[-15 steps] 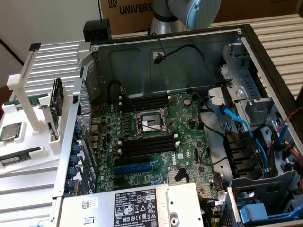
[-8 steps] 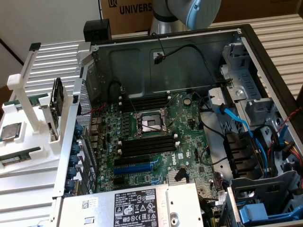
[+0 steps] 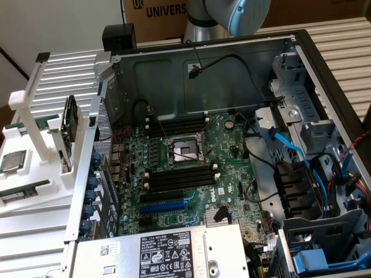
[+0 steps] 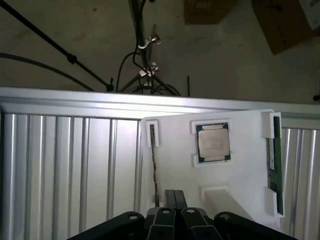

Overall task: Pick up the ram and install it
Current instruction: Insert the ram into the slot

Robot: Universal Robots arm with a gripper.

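Gripper (image 4: 174, 195) pinched shut on nothing (fingers together), hovering over the near edge of the white holder (image 4: 175, 155). Ram (image 4: 273, 165) lies clipped along one side edge, apart from the processor chip (image 4: 214, 142).

1. Arm (image 3: 232, 14) is chopped by the exterior view's top edge, so just one grey-blue joint shows.
2. Box (image 3: 156, 11) behind it is cut too, and its lettering breaks off at "UNIVERS".
3. Tray (image 3: 37, 171) runs off the exterior view's left edge.
4. Power supply (image 3: 168, 255) is clipped at the bottom edge, with label print too small to read.
5. On the wrist view, the gripper (image 4: 175, 195) body runs out of the picture.
6. Dark stick (image 4: 152, 150) sits edge-on and one end disappears at the gripper. Can't tell what it is.
7. Processor (image 4: 214, 142) markings are too faint to read.
8. Ram (image 4: 274, 170) has clips covering both ends, and its label is unreadable.
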